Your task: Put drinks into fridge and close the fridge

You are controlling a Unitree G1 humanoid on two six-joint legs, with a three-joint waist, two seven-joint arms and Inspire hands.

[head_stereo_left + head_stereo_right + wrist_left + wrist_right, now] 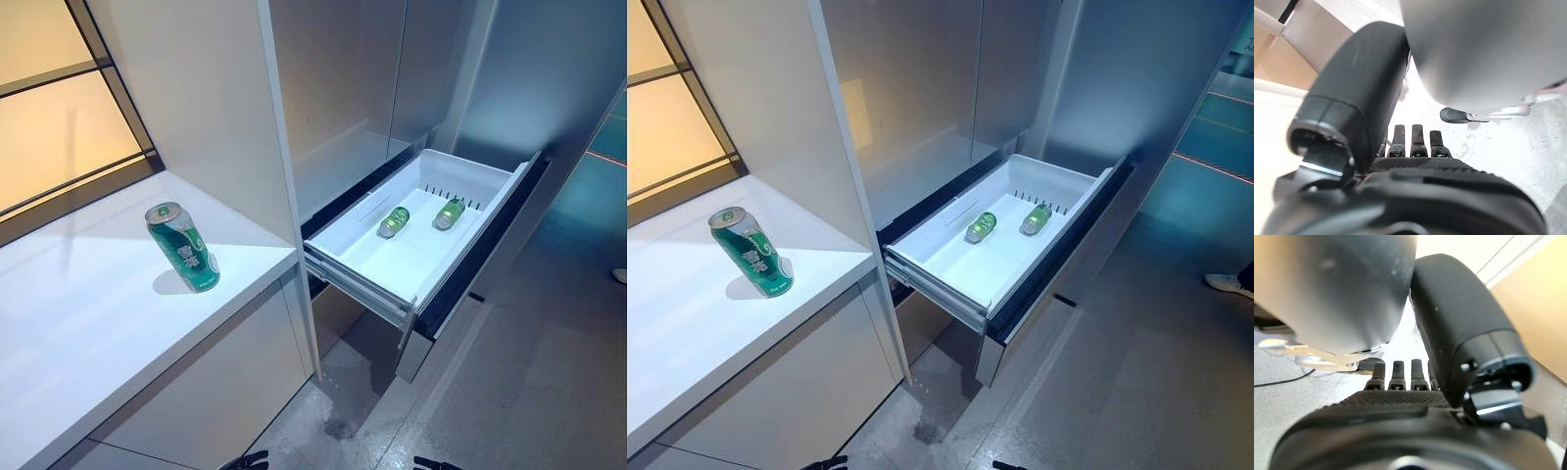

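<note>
On white bench (88, 333), near left: green can (182, 246) upright, set back from front edge, bare surface all round. Past bench edge, fridge drawer (343, 257) pulled fully out over grey floor (529, 382); two green cans (395, 221) (450, 212) lying inside toward far end, near half free. Left hand (1415, 147) and right hand (1400, 377) down by floor, fingers straight, holding nothing.
</note>
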